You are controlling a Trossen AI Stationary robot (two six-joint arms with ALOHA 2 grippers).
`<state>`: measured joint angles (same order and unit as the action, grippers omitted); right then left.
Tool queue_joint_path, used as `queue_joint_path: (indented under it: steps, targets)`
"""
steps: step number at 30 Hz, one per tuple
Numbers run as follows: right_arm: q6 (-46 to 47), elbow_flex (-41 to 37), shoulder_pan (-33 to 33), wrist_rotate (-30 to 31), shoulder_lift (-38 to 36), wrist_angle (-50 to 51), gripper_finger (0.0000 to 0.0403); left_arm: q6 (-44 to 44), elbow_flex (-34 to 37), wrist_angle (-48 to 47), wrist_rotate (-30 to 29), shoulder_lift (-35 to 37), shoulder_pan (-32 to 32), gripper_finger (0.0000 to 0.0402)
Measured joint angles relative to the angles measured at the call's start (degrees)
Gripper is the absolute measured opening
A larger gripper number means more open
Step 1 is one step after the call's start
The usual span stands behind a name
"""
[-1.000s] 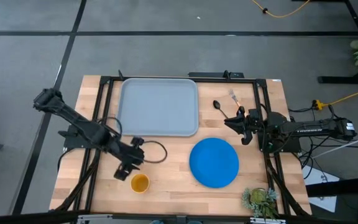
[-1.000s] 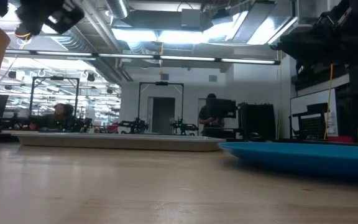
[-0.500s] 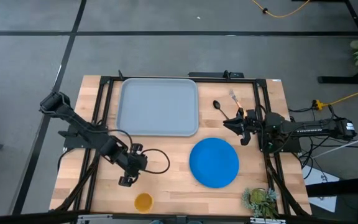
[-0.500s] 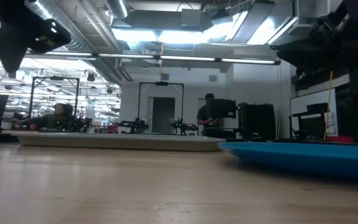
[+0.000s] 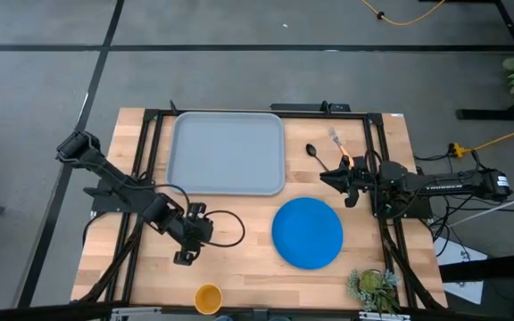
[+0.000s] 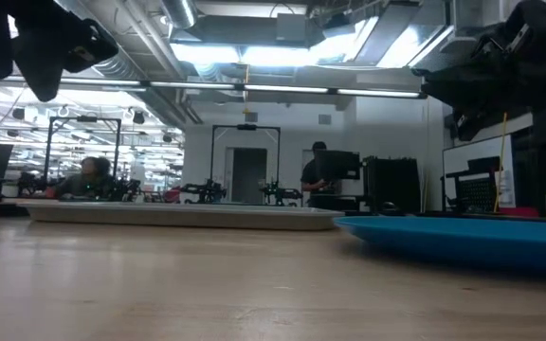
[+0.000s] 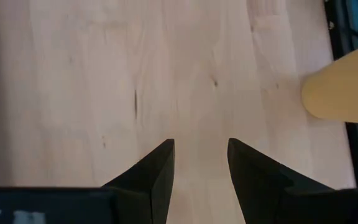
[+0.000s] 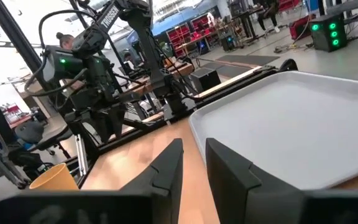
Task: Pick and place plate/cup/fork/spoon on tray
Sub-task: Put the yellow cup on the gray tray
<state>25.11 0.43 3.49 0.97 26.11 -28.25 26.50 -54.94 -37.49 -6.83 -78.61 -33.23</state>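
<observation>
The yellow-orange cup [image 5: 207,299] stands at the table's near edge; it also shows in the left wrist view [image 7: 344,93] and the right wrist view [image 8: 55,177]. My left gripper [image 5: 184,258] is open and empty over bare wood [image 7: 201,146], a little to the far left of the cup. The blue plate [image 5: 307,233] lies flat on the table, right of centre. The grey-blue tray [image 5: 227,152] lies at the far middle. The dark spoon [image 5: 313,152] and the orange-handled fork [image 5: 339,144] lie right of the tray. My right gripper [image 5: 326,176] hovers near them, narrowly open [image 8: 193,146] and empty.
A small plant [image 5: 373,285] stands at the near right corner. Black frame rails [image 5: 145,160] run along the table's left and right sides. A cable loop [image 5: 228,230] hangs by the left wrist. People show in the room beyond [image 6: 322,175].
The cup has moved from beside my left gripper toward the table's near edge, out of the low view's left side. My left gripper has lowered slightly and stays clear of the cup.
</observation>
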Motion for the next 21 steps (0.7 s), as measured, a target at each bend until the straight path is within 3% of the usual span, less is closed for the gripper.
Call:
queue_joint_path:
  steps: [6,11,17,21]
  targets:
    - [-0.02,0.00,0.00,0.68,0.04,-0.41,0.0075,0.42,-0.86,0.25,4.44,-0.02,0.11,0.0143]
    - [3.21,0.00,0.00,2.85,0.04,-0.70,0.0075,-0.48,-8.55,0.19,7.98,-0.02,0.15,0.0143]
    - [3.16,0.00,-0.02,-0.42,0.04,-0.67,0.0075,-5.83,-18.43,-4.87,3.14,-0.87,-4.42,0.0143]
    - [3.05,0.00,-0.02,-1.13,0.04,-0.63,0.0075,-2.43,-21.55,-5.84,-2.01,-3.87,-8.67,0.0143]
